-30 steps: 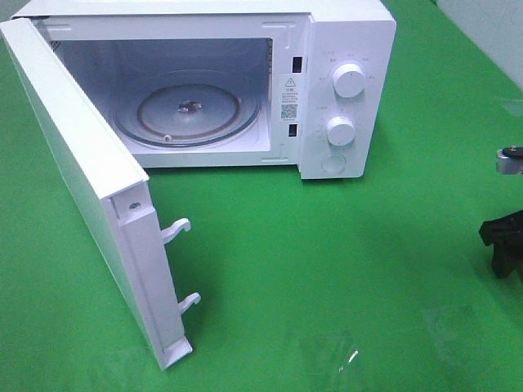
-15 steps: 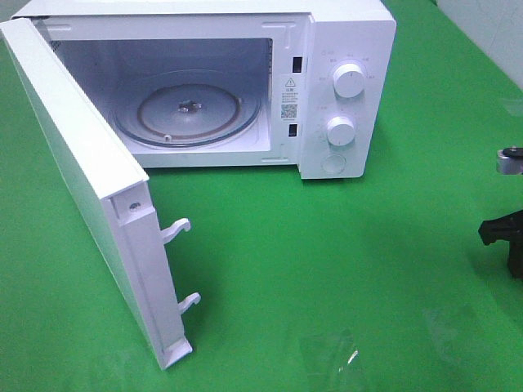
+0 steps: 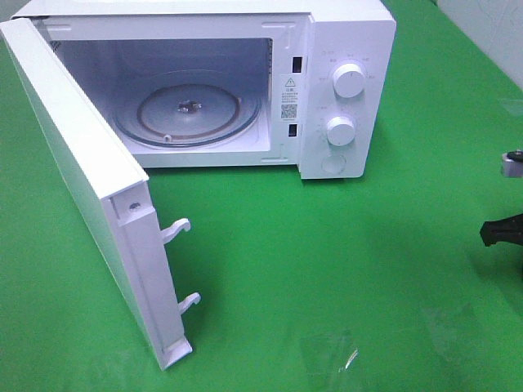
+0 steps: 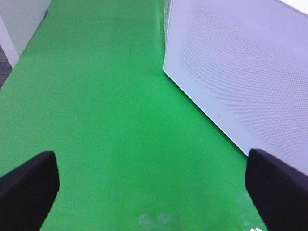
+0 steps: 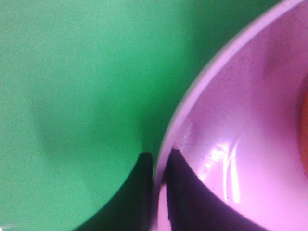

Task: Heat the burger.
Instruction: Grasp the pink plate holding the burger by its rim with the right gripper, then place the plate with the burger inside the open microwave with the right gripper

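The glossy pink round plate's [image 5: 250, 96] rim is pinched tight by the black right gripper [image 5: 159, 161] for carrying leftward into the open white microwave [image 3: 350, 33].

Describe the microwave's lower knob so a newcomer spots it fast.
Find the white microwave, its door swung open, on the green cloth. On its right-hand control panel, the lower white round knob sits between the upper white knob and a flat round button.

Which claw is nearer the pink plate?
Right. The right claw grips the pink plate by its rim; the left claw hangs open beside the microwave door, no plate nearby.
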{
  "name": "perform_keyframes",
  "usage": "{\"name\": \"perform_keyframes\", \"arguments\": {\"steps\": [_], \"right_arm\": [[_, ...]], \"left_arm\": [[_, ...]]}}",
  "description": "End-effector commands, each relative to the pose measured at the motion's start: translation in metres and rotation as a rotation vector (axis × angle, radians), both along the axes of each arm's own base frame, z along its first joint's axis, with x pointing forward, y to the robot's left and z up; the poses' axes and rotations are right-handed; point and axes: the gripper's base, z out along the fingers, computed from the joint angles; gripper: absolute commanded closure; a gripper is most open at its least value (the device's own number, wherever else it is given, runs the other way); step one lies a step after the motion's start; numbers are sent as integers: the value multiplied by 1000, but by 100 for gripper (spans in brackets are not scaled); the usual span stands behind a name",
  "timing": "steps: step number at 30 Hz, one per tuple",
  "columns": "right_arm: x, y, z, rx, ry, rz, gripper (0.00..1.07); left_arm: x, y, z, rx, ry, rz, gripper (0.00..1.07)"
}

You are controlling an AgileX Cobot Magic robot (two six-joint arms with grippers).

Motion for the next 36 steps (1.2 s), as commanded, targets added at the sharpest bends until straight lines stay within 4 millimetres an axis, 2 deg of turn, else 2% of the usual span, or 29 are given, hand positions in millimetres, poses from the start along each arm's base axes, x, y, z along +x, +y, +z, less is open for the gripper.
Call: {"name": "perform_keyframes", "arguments": {"steps": [1,7,16,36], "right_arm": [[0,0,-5,3,7,-1,107],[0,1,-3,-7,7,-12,107],[1,17,6,-116,-7,48,107],[-6,47,47,-275,-83,142,107]], "left_arm": [[-2,-1,0,-6,-22,-4,6],[-2,-1,0,-6,-22,-4,6],[-2,-1,0,-6,-22,-4,6],[-2,-1,0,-6,-22,-4,6]]}}
